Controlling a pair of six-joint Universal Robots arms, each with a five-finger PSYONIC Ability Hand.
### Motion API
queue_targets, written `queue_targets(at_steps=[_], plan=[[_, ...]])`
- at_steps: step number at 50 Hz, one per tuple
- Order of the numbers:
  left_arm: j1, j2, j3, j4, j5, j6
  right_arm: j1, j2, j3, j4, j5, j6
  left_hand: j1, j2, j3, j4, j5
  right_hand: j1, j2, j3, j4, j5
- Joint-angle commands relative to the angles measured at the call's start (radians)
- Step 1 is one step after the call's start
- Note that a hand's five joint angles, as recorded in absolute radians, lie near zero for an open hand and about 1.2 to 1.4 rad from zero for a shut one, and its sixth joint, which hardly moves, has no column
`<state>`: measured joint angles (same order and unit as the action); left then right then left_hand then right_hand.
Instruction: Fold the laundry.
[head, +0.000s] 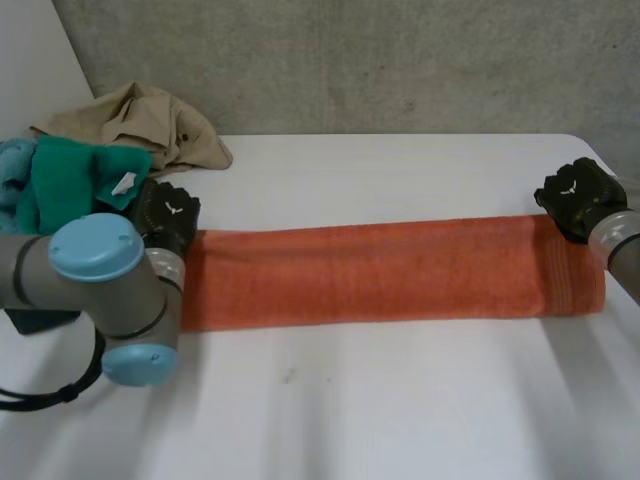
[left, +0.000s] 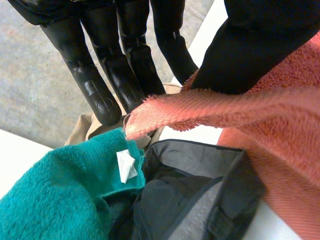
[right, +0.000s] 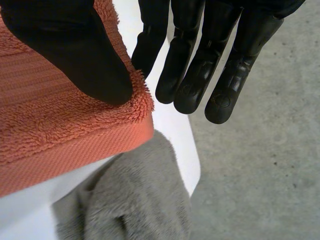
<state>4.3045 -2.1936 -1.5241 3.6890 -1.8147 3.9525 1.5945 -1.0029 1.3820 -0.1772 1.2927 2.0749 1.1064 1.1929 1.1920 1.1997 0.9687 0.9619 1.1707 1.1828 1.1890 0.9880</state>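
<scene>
The towel (head: 370, 272) lies across the table (head: 400, 400) as one long orange strip, folded lengthwise by the look of it. The left hand (head: 165, 212) is at the towel's left end, on the far corner. Its wrist view has that corner lifted and nipped between the thumb and straight fingers (left: 95, 90). The right hand (head: 575, 195) is at the towel's right end, far corner, with the thumb (right: 75, 50) planted on top and the nearest finger against the fringe. The rest of its fingers stick straight out past the edge, so I'd call it a pinch, but a thin one. That's my worry: if both ends get carried over for the next fold, the right corner could slip out and the strip would land skewed. Also, a dark garment (left: 190, 200) and a teal cloth (head: 65, 180) sit right off the towel's left end and look easy to snag. A grey cloth (right: 135, 205) sits just off its right corner. Further beyond the left end there's a beige garment (head: 150, 120) waiting.
</scene>
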Motion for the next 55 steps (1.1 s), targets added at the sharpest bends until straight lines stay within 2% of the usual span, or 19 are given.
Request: queue_targets(at_steps=[1,8,9,10,11,12,13,14,17,20,25,27,32,37,40,48,55], plan=[[0.003,-0.147,0.129,0.074,0.000,0.096,0.024,0.141,-0.128,-0.085,0.020,-0.001,0.290,0.203,0.204,0.197,0.253,0.434,0.226,0.213,0.207,0.234],[0.001,-0.224,0.196,0.129,0.000,0.100,0.041,0.245,-0.222,-0.093,0.028,-0.003,0.290,0.203,0.204,0.197,0.253,0.434,0.226,0.213,0.207,0.234],[0.001,-0.244,0.206,0.134,0.005,0.102,0.045,0.268,-0.241,-0.094,0.036,-0.001,0.261,0.175,0.176,0.168,0.224,0.434,0.226,0.213,0.207,0.234],[0.001,-0.251,0.212,0.137,0.005,0.102,0.047,0.277,-0.248,-0.094,0.042,-0.001,0.139,0.052,0.053,0.045,0.102,0.434,0.226,0.213,0.207,0.234],[0.001,-0.259,0.219,0.137,0.005,0.102,0.048,0.286,-0.257,-0.094,0.046,-0.001,-0.022,-0.109,-0.108,-0.116,-0.059,0.319,0.110,0.098,0.092,0.118],[0.000,-0.265,0.223,0.137,0.003,0.102,0.051,0.297,-0.265,-0.094,0.053,0.001,-0.233,-0.320,-0.319,-0.326,-0.270,0.048,-0.161,-0.173,-0.179,-0.153],[-0.005,-0.273,0.231,0.137,-0.003,0.103,0.054,0.312,-0.282,-0.097,0.072,0.004,-0.651,-0.737,-0.736,-0.744,-0.688,-0.545,-0.754,-0.766,-0.772,-0.746],[-0.008,-0.275,0.232,0.137,-0.003,0.103,0.056,0.319,-0.290,-0.097,0.085,0.005,-0.734,-0.820,-0.819,-0.827,-0.770,-0.787,-0.996,-1.008,-1.014,-0.988],[-0.011,-0.270,0.236,0.135,-0.002,0.116,0.065,0.311,-0.308,-0.100,0.125,0.034,-0.932,-1.018,-1.017,-1.025,-0.969,-0.787,-0.996,-1.008,-1.014,-0.988],[-0.017,-0.255,0.231,0.135,-0.003,0.123,0.070,0.277,-0.308,-0.097,0.134,0.091,-0.932,-1.018,-1.017,-1.025,-0.969,-0.787,-0.996,-1.008,-1.014,-0.988],[-0.020,-0.097,0.183,0.121,-0.003,0.114,0.062,0.087,-0.290,-0.068,0.131,0.309,-0.932,-1.018,-1.017,-1.025,-0.969,-0.787,-0.996,-1.008,-1.014,-0.988],[-0.019,-0.049,0.159,0.121,-0.003,0.112,0.061,0.034,-0.279,-0.035,0.109,0.370,-0.932,-1.018,-1.017,-1.025,-0.969,-0.787,-0.996,-1.008,-1.014,-0.988],[-0.017,0.115,0.033,0.095,0.002,0.077,0.006,-0.077,-0.256,0.163,-0.041,0.484,-0.932,-1.018,-1.017,-1.025,-0.969,-0.787,-0.996,-1.008,-1.014,-0.988],[-0.020,0.216,-0.080,0.028,0.005,-0.028,-0.080,-0.091,-0.201,0.318,-0.136,0.495,-0.932,-1.018,-1.017,-1.025,-0.969,-0.787,-0.996,-1.008,-1.014,-0.988],[-0.020,0.261,-0.146,-0.027,0.006,-0.128,-0.108,-0.091,-0.141,0.360,-0.168,0.485,-0.932,-1.018,-1.017,-1.025,-0.969,-0.663,-0.872,-0.884,-0.890,-0.864],[-0.020,0.296,-0.266,-0.087,0.011,-0.337,-0.177,-0.074,0.003,0.303,-0.226,0.415,-0.932,-1.018,-1.017,-1.025,-0.969,-0.449,-0.657,-0.670,-0.676,-0.649],[-0.014,0.295,-0.292,-0.086,0.011,-0.377,-0.205,0.006,0.040,0.219,-0.291,0.373,-0.932,-1.018,-1.017,-1.025,-0.969,-0.337,-0.546,-0.558,-0.564,-0.537]])
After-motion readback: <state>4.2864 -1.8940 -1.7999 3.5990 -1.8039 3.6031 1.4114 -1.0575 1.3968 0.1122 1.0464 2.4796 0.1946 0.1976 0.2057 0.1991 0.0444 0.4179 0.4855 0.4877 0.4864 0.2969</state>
